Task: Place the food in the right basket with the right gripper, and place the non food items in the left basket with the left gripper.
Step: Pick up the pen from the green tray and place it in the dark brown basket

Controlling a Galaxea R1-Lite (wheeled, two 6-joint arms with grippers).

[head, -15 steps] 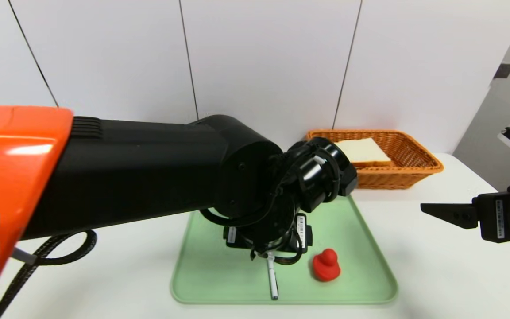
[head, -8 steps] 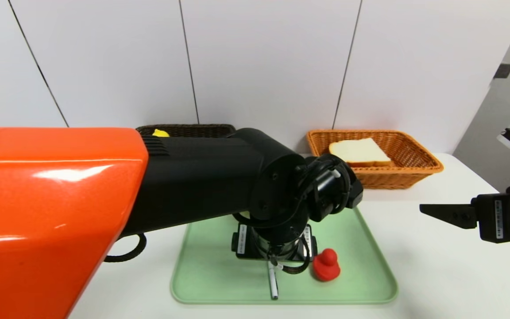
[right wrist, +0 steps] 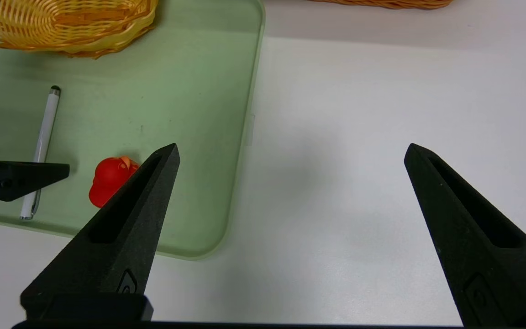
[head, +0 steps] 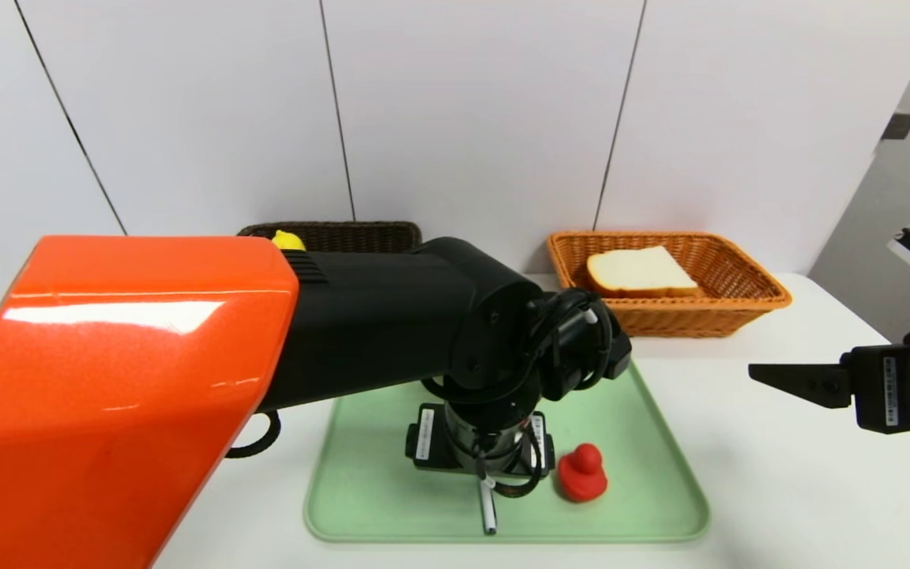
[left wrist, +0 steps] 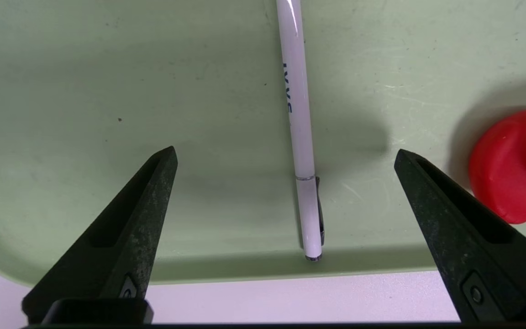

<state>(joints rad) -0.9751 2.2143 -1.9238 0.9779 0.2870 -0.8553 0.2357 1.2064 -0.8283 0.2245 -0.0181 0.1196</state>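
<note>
Left gripper (left wrist: 286,157) spread wide, straddling white pen (left wrist: 298,123) on green tray (left wrist: 85,91). Risk: thin pen rolls or slips from closing tips; red rubber duck (left wrist: 514,164) beside outer finger gets bumped. Right gripper (right wrist: 290,155) parked, wide, empty.

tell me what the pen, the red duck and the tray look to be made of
Pen: likely glossy white plastic or lacquered metal, with a bright streak and a dark metal-looking clip.
Red duck: smooth, seamless, softly shiny; probably rubber or vinyl.
Tray: matte pale green plastic, faintly scuffed and scratched.
</note>
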